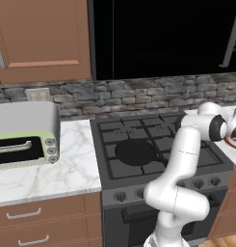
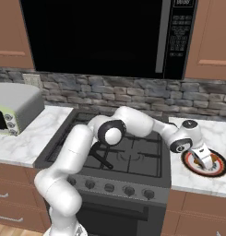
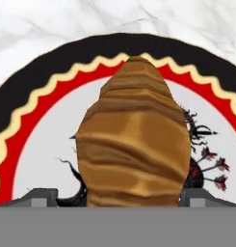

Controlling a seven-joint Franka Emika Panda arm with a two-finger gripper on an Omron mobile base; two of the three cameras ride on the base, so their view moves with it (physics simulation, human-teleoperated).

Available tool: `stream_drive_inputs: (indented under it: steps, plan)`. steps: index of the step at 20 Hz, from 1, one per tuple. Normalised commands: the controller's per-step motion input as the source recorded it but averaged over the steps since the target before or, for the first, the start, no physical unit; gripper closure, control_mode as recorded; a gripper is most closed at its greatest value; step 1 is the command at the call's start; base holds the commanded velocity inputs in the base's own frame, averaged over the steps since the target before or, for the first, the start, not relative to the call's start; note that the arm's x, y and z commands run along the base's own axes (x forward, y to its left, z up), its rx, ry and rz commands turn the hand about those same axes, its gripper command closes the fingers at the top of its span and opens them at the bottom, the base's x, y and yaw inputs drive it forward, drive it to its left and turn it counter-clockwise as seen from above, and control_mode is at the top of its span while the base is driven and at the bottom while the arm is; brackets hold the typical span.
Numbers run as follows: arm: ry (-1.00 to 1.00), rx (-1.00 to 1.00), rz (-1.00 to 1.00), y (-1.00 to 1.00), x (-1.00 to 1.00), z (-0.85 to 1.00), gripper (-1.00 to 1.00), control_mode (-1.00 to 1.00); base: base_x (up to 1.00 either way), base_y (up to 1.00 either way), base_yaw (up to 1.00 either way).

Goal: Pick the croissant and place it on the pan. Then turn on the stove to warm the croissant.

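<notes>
Wide-open gripper (image 3: 117, 198) straddling croissant (image 3: 134, 144) mid-plate (image 3: 37, 101), fingertips (image 3: 40, 197) beside it, grip not discernible; near counter's (image 2: 216, 129) front edge.

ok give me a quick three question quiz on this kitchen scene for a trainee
1. True or false: the croissant already lies in the pan.
2. What does the croissant rest on? A) stove grate B) plate C) toaster oven
3. Fill in: the gripper is ____, one fingertip on each side of the croissant.

Key: 1 false; 2 B; 3 open
</notes>
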Motion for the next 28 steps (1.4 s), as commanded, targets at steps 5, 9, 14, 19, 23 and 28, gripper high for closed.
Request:
stream_drive_inputs:
  steps: [5, 9, 14, 19, 23, 28]
  plan:
    - [0.00, 0.00, -0.02, -0.39, 0.06, -0.28, 1.00, -1.00, 0.00, 0.00, 0.00]
    - [0.00, 0.00, -0.05, -0.29, 0.00, -0.20, 1.00, -1.00, 0.00, 0.00, 0.00]
    - [-0.16, 0.00, -0.04, -0.16, -0.28, -0.01, 1.00, -1.00, 0.00, 0.00, 0.00]
    - [-0.51, 0.00, 0.10, 0.37, -0.76, 0.07, 1.00, -1.00, 0.00, 0.00, 0.00]
    - [-0.61, 0.00, 0.38, 0.69, -0.18, 0.03, 1.00, -1.00, 0.00, 0.00, 0.00]
    - [-0.35, -0.02, 0.39, 0.76, -0.15, 0.58, 1.00, -1.00, 0.00, 0.00, 0.00]
